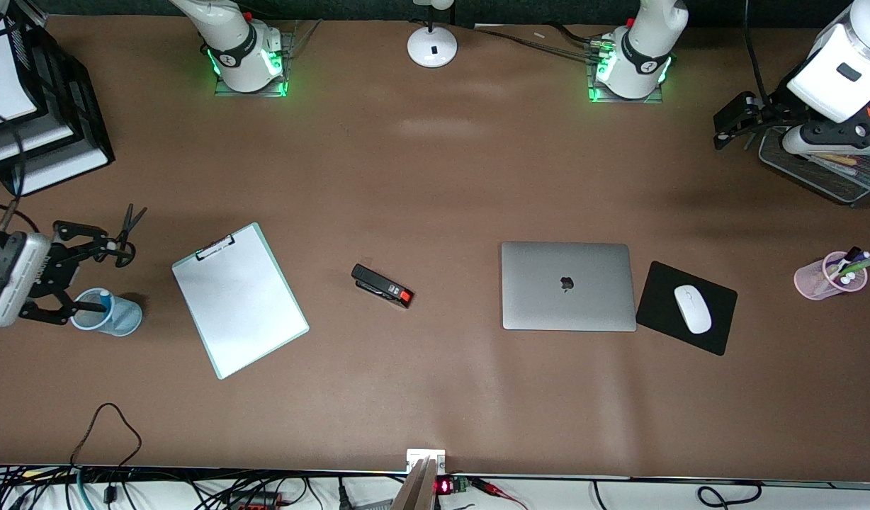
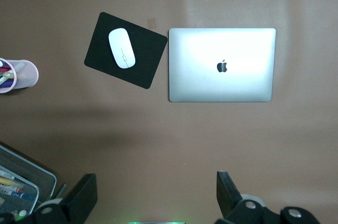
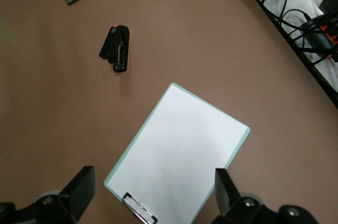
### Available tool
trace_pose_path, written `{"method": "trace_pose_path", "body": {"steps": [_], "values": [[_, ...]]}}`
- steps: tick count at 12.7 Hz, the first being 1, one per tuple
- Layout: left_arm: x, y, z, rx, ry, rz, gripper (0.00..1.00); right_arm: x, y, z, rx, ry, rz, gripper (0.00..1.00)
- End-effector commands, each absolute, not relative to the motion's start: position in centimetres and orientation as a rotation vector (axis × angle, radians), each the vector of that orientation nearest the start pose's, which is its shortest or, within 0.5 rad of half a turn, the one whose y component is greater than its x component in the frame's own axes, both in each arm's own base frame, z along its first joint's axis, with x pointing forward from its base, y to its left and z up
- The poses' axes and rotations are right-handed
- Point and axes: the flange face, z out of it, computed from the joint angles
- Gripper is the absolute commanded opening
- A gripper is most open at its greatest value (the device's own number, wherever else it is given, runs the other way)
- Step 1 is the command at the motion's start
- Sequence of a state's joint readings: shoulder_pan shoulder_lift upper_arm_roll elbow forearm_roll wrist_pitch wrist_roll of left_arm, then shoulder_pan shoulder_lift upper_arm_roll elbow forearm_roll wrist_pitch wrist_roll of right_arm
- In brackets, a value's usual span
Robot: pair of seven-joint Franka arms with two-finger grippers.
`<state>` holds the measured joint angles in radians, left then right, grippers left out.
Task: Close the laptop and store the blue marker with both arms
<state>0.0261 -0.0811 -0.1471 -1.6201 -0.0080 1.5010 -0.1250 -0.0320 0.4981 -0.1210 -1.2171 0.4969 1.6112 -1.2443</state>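
Laptop (image 1: 568,285) is shut already, lid down flat on the bench (image 1: 435,177), logo up, toward the left arm's end, with a mouse pad (image 1: 686,307) just beside it. The blue marker (image 1: 104,299) can be seen standing in a light-blue cup (image 1: 116,319) at the right arm's end, white tip up. The right tool (image 1: 108,278) is hung over that cup, fingers spread apart, nothing held. The left tool (image 1: 720,131) is parked over a mesh tray (image 1: 817,173), fingers apart too and empty.
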Motion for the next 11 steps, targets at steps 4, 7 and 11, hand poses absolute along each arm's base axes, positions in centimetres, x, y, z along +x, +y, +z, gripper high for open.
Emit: {"method": "trace_pose_path", "body": {"steps": [4,7,11], "values": [[52.0,-6.7,63.6,-3.146,0.034,0.046,1.00,65.0,1.7,51.0,-2.683,-0.942,-0.088,1.00],[52.0,-7.0,63.6,-3.150,0.039,0.052,1.00,63.0,3.8,51.5,-2.878,-0.555,0.055,1.00],[51.9,-6.8,63.7,-3.142,0.046,0.045,1.00,60.8,2.4,51.6,-3.036,-0.217,0.279,1.00]]}}
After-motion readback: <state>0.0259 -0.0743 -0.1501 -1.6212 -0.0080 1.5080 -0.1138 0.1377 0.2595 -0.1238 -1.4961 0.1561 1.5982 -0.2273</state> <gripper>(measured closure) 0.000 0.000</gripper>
